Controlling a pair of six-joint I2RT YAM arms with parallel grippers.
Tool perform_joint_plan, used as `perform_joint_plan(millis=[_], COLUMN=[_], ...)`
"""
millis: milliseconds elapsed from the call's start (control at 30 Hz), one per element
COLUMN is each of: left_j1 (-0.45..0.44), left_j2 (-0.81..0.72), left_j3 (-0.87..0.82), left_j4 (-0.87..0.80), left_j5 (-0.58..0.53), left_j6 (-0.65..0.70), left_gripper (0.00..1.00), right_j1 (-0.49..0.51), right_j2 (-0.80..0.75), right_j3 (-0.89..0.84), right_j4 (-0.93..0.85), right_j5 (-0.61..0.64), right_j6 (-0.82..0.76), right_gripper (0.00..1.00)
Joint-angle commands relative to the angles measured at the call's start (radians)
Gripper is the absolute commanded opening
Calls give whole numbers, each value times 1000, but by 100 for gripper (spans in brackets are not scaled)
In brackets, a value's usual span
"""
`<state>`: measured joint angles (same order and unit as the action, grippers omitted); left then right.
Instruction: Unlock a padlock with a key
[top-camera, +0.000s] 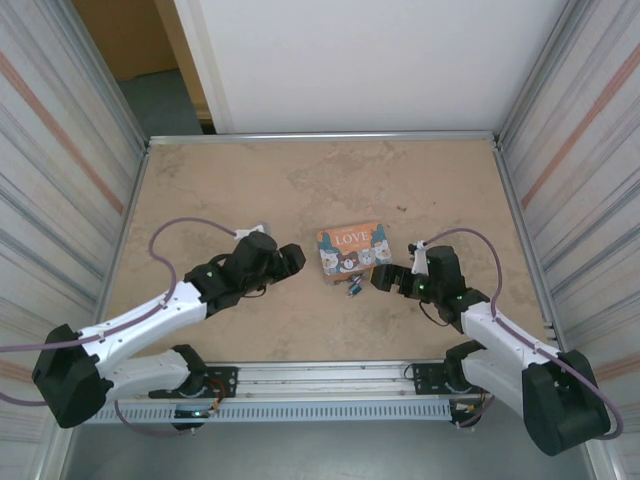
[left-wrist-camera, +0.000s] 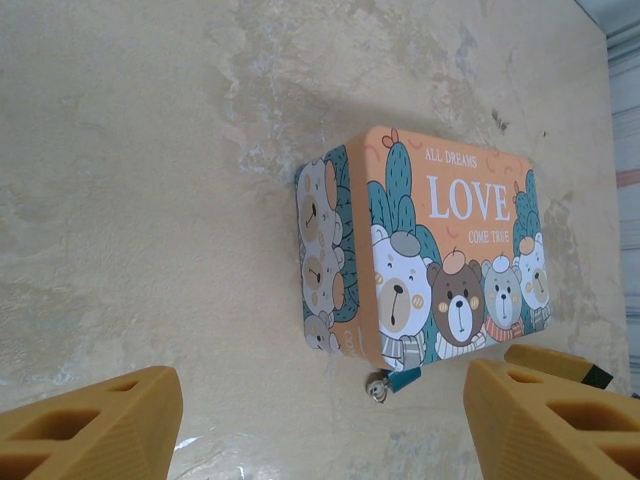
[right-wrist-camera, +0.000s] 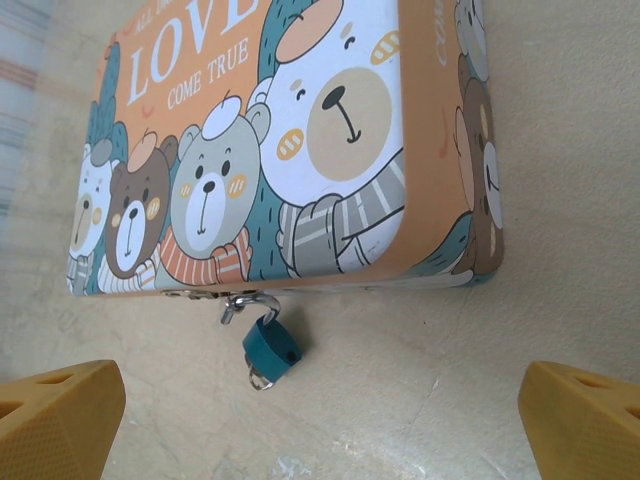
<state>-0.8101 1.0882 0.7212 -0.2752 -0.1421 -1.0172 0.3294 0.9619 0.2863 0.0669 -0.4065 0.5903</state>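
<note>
While the right gripper (right-wrist-camera: 320, 415) gapes, the padlock (right-wrist-camera: 270, 346) hangs from the box (right-wrist-camera: 300, 150).

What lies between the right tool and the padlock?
Only bare table. In the right wrist view the padlock sits at the box's front edge, with nothing else between it and the open right tool.

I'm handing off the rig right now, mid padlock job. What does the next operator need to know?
Left end effector: open, empty, left of the box.
Right end effector: open, empty, facing the padlock.
Padlock: hangs from the clasp on the box's near edge. A small silver piece sticks out below it, maybe the key; too small to tell.
Done: nothing certain; I cannot tell whether the lock is open.
Left: confirm the key, turn it, free the shackle.
</note>
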Motion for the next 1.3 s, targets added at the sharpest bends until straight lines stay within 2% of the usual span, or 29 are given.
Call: perform_joint_plan(millis=[0, 367, 500, 900, 1267], left_j1=[16, 77, 97, 124, 115], left_j2=[2, 111, 184, 471, 554], left_j3=[-23, -26, 0, 145, 173], left_j4=[45, 149, 197, 310, 354], left_j5=[59, 201, 248, 471, 529], left_j6=[25, 61, 90, 150, 137], left_gripper=[74, 75, 75, 75, 77], right_j1=[-25, -132, -139, -126, -49], right_j2=[-2, 21, 111, 356, 445], right_j3=[39, 82, 126, 257, 340], right_j4=[18, 31, 41, 96, 88], right_j5=[-36, -129, -162, -201, -192], right_j6=[-14, -35, -56, -80, -118], right_gripper=[99, 99, 99, 99, 99])
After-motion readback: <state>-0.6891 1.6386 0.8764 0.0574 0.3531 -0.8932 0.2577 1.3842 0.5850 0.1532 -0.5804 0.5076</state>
